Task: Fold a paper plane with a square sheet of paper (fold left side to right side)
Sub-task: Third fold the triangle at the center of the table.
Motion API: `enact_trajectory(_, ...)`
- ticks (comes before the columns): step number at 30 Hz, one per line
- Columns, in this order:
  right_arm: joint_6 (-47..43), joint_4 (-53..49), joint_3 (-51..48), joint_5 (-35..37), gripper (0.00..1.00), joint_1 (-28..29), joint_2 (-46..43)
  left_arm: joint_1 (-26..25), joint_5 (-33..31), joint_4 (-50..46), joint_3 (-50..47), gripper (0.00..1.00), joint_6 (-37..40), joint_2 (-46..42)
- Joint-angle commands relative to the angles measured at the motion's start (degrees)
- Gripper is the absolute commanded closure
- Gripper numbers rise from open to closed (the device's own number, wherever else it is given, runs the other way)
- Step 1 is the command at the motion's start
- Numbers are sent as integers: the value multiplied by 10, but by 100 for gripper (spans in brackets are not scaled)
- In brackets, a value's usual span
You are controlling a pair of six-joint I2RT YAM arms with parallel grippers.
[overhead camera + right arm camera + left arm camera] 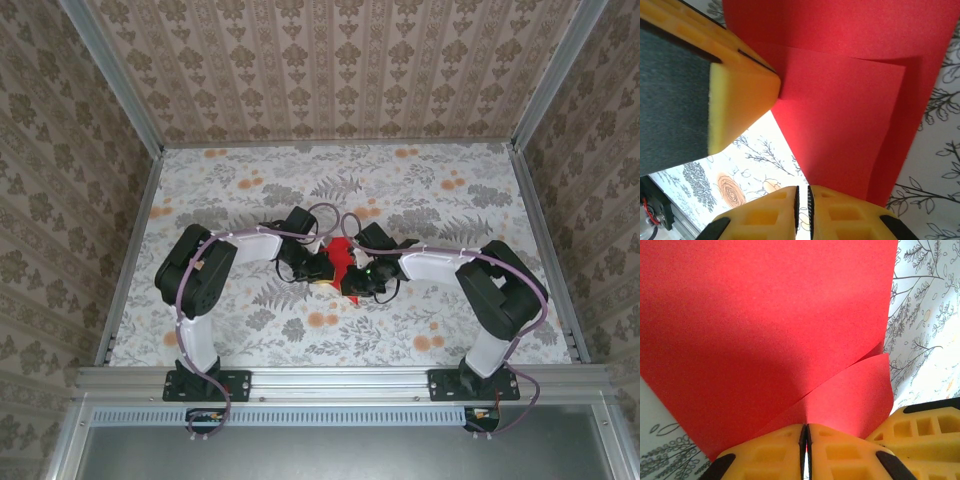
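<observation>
The square sheet of paper (341,252) is bright red and lifted off the flowered table (250,200) at its middle, between the two arms. My left gripper (322,268) is shut on one bent edge of the sheet; in the left wrist view the red paper (765,330) runs down into the closed jaws of the left gripper (806,426). My right gripper (358,283) is just right of it. In the right wrist view the right gripper (802,189) is open by a thin slit with only tabletop showing through. The paper's (840,110) lower corner ends at the right-hand fingertip.
One yellow finger of the left gripper (740,85) pinches the paper at the upper left of the right wrist view. A yellow finger of the right gripper (920,430) sits close at the lower right of the left wrist view. Patterned walls (330,60) enclose the table on three sides.
</observation>
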Motion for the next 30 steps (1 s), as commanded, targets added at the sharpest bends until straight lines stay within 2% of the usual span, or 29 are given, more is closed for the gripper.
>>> enact_trajectory(1, -3, -41, 19, 19, 84, 4, 12, -4, -24, -16, 4, 87, 0, 23)
enact_trajectory(10, -13, -80, 25, 46, 84, 4, 29, -4, -23, -17, 9, 86, 3, 21)
enact_trajectory(14, -13, -95, 22, 57, 87, 3, 40, -4, -23, -19, 17, 83, 8, 7)
enact_trajectory(18, -14, -104, 19, 64, 91, 3, 50, -4, -23, -18, 22, 75, 15, -26)
enact_trajectory(24, -16, -104, 14, 69, 99, 2, 59, -11, -15, -10, -8, 79, 17, -75)
enact_trajectory(30, -19, -102, 14, 68, 100, 1, 66, -36, -1, 24, -36, 85, 8, -75)
